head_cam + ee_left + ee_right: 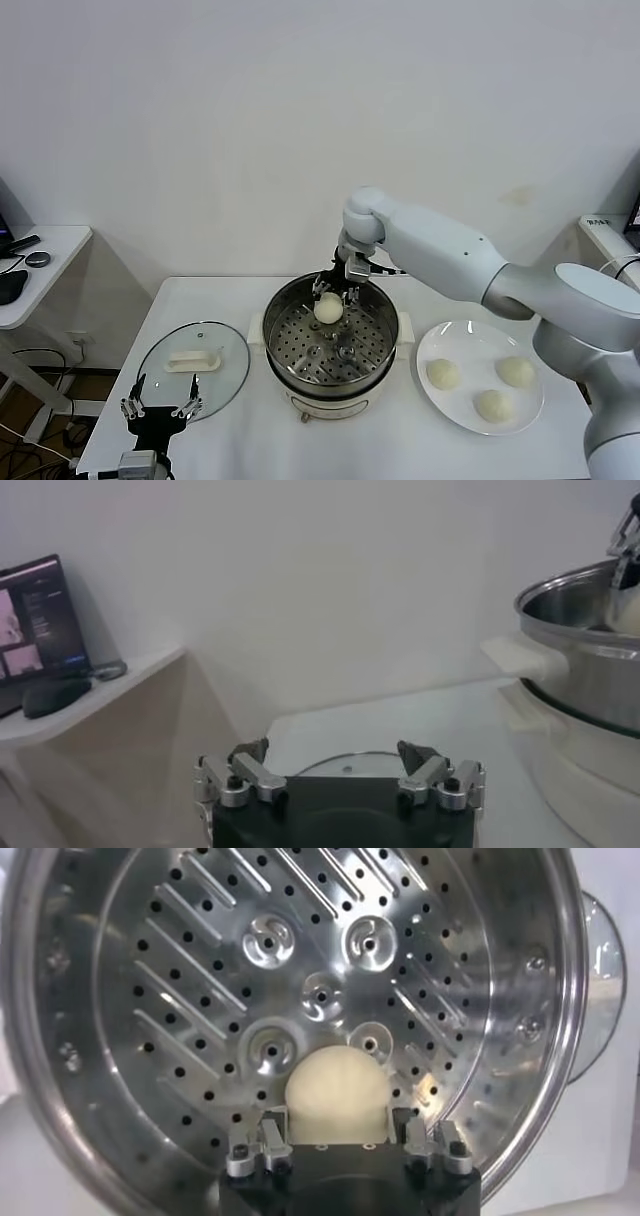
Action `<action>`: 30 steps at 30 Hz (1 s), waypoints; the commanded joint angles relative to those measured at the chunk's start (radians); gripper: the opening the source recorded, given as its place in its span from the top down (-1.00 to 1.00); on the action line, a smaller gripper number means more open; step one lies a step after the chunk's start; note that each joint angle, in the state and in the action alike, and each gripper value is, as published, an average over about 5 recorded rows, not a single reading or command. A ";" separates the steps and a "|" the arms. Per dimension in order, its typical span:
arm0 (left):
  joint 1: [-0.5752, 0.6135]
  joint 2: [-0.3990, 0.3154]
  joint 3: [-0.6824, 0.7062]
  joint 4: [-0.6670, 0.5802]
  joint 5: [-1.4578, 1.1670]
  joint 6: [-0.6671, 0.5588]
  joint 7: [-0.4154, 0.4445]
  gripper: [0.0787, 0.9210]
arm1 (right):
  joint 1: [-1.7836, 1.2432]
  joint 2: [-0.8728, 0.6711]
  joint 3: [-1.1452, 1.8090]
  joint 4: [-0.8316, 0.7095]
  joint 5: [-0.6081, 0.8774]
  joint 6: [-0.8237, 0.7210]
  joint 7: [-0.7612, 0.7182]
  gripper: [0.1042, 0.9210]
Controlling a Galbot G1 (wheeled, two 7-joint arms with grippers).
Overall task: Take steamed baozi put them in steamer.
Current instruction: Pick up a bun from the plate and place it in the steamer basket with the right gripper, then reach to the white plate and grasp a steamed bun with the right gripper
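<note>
The first of the four steamed baozi is being delivered into the steamer, which stands at the middle of the counter. That bun is between the opening fingers of the right hand, which is reached in over the back rim of the pot. In the right wrist view the bun is seen at the perforated tray; whether it touches the tray cannot be told. No other bun is seen inside the pot.

Three more baozi are left on a white plate towards the right edge of the counter, just beside the steamer. A glass lid lies flat towards the left edge.

The left hand is parked at the front left corner, near the lid, with its fingers spread and nothing between them.

The placing step is judged to be nearly done. A spreading of the fingers is under way, with the bun set off-centre so that room is left for the other three.
</note>
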 commanded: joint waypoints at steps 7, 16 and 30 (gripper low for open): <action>0.004 -0.004 0.010 -0.007 0.001 0.001 0.001 -0.77 | 0.051 -0.026 -0.048 0.019 0.171 -0.039 0.004 -0.74; 0.011 -0.002 0.015 -0.034 -0.004 0.003 0.005 -0.77 | 0.227 -0.232 -0.027 0.148 0.552 -0.299 0.042 -0.76; -0.011 0.023 0.020 -0.014 -0.019 0.012 0.014 -0.77 | 0.363 -0.774 -0.144 0.438 0.783 -1.094 -0.142 -0.76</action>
